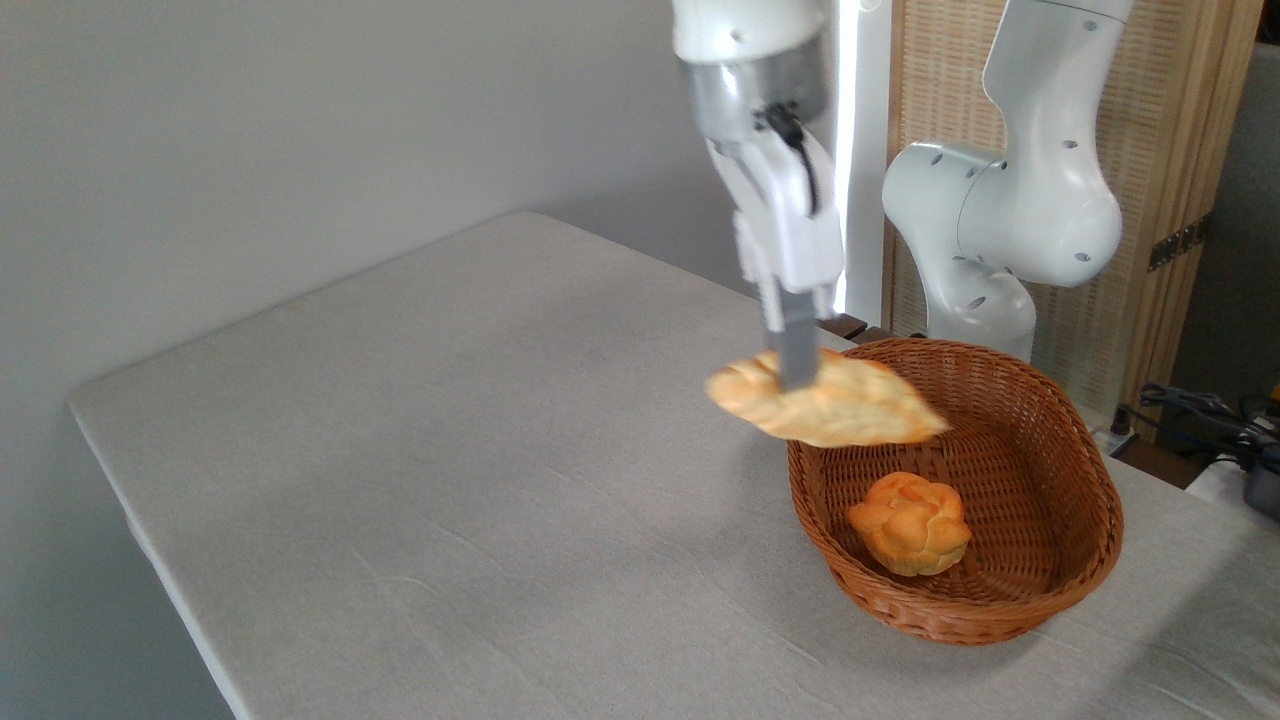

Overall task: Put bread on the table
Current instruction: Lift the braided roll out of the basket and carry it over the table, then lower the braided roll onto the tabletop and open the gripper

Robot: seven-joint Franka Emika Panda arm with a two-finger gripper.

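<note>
Nearest the camera: bare grey cloth of the table (420, 520), wide and unoccupied across the whole near and left part. Further right: one brown wicker basket (1085, 560) standing on the cloth, with one round orange bun (910, 522) lying inside on its near side. Above the basket's left rim, clear of the wicker and of the cloth: one long braided bread (825, 402), pale golden, roughly level, left end tilted a little up, blurred. Pinched near its left-of-middle by the tool (795, 372), fingers pressed onto the loaf from above; only the near finger (797, 345) plainly visible, the other hidden behind. Further back and up: one white arm (1010, 200) rising from its base behind the basket, against a wooden slatted screen on the right; some dark cables at the far right edge.

Progress, judged from this: loaf out of the basket and lifted, so roughly the first half done. Left to do: carrying it leftward past the rim, lowering onto open cloth, releasing, pulling away. Plenty of free room to the left for that.

Count: one loaf, one bun, one basket, one table, one arm with one tool.
</note>
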